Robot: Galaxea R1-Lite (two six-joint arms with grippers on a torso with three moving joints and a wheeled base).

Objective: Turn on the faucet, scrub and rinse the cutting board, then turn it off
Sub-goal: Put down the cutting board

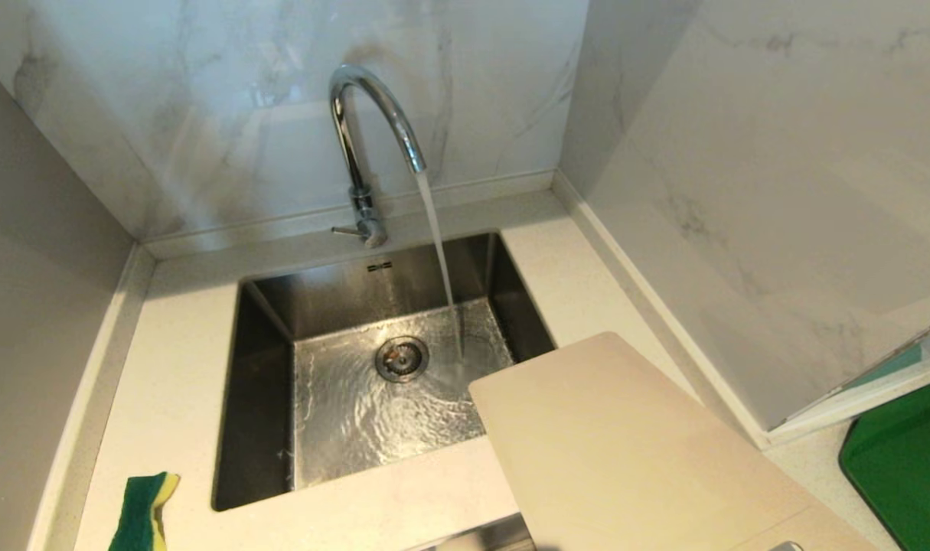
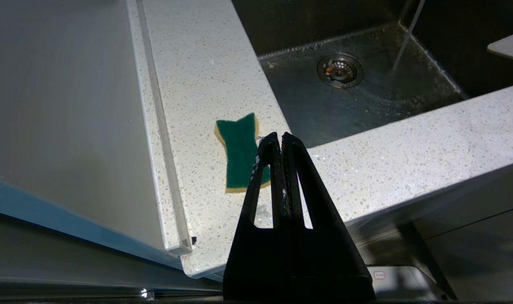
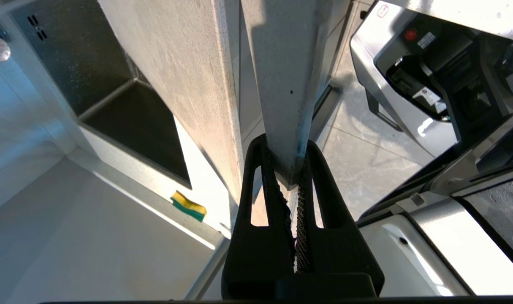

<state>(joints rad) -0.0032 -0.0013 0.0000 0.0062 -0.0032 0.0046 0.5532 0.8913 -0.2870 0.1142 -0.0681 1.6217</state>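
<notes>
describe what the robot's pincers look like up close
The left pincer has two matte black plastic fingers, each a long tapering wedge with a slot-shaped cutout, rising from a broad black base. The right pincer is the same black slotted build, with zigzag teeth lining its inner faces. No cables or markings show.

- Head view: even, soft daylight; marble wall (image 1: 227, 99) pale and slightly washed out, with a faint glare patch near 12 o'clock.
- Faucet (image 1: 373, 115) chrome shows bright highlights; rippled water in the sink (image 1: 265, 398) glints.
- Left wrist view: dim, with a blue cast at 8 o'clock; left gripper (image 2: 279, 137) a dark silhouette.
- Right wrist view: strong backlight, blue tint at 9 o'clock; right gripper (image 3: 292, 169) near-black, nearby surfaces soft.
</notes>
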